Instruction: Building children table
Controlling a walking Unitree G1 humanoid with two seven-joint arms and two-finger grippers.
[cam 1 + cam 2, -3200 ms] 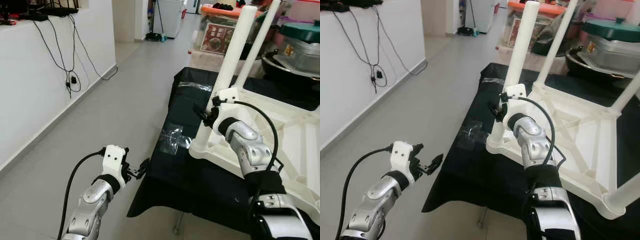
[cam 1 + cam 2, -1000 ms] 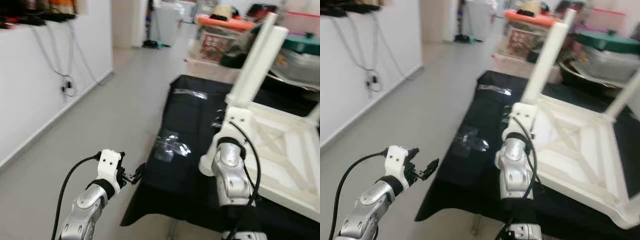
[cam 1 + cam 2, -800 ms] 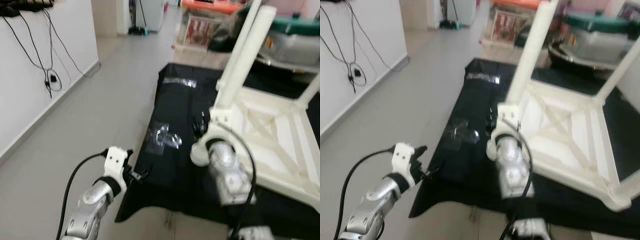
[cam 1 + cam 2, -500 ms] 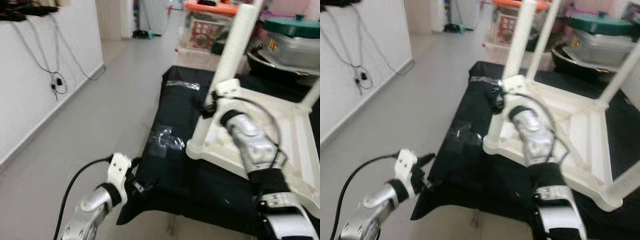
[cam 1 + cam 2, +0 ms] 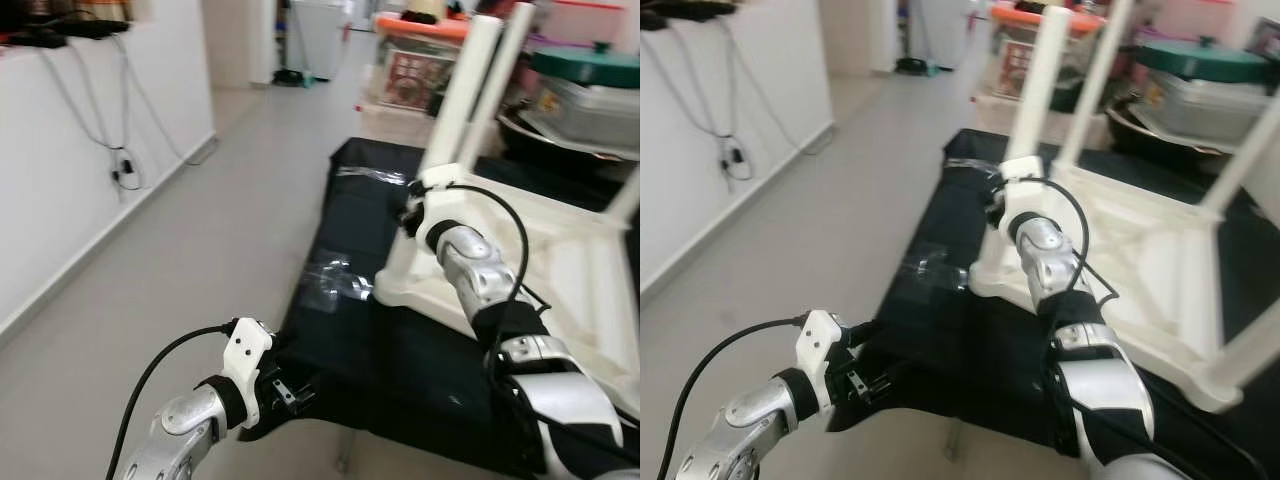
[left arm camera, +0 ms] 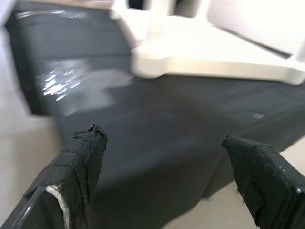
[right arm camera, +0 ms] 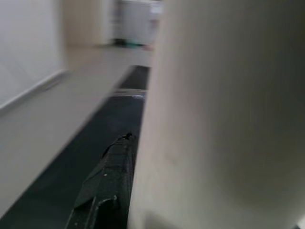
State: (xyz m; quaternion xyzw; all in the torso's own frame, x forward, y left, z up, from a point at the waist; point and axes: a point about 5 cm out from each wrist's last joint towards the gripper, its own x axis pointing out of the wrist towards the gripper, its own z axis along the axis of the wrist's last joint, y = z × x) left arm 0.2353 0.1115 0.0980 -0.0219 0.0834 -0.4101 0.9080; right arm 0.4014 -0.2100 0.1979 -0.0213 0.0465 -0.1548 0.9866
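Note:
A white children's table (image 5: 575, 250) lies upside down on a surface under a black cloth (image 5: 400, 350), its legs pointing up. My right gripper (image 5: 411, 214) is at the base of the near left leg (image 5: 466, 90). In the right wrist view that leg (image 7: 224, 109) stands close ahead, with one black finger (image 7: 108, 186) pressed along its side and the other hidden behind it. My left gripper (image 5: 292, 386) hangs low at the cloth's near left corner. Its fingers (image 6: 81, 162) are spread wide and hold nothing, and the table's corner (image 6: 152, 62) lies ahead of them.
Crumpled clear plastic (image 5: 335, 282) lies on the cloth left of the table. Storage boxes (image 5: 420, 65) and a green-lidded pot (image 5: 585, 80) crowd the back. On the left, grey floor (image 5: 200, 240) runs along a white wall with hanging cables (image 5: 115, 150).
My left gripper has moved in to the cloth's near corner. The right gripper stays at the base of the leg. The camera has shifted.

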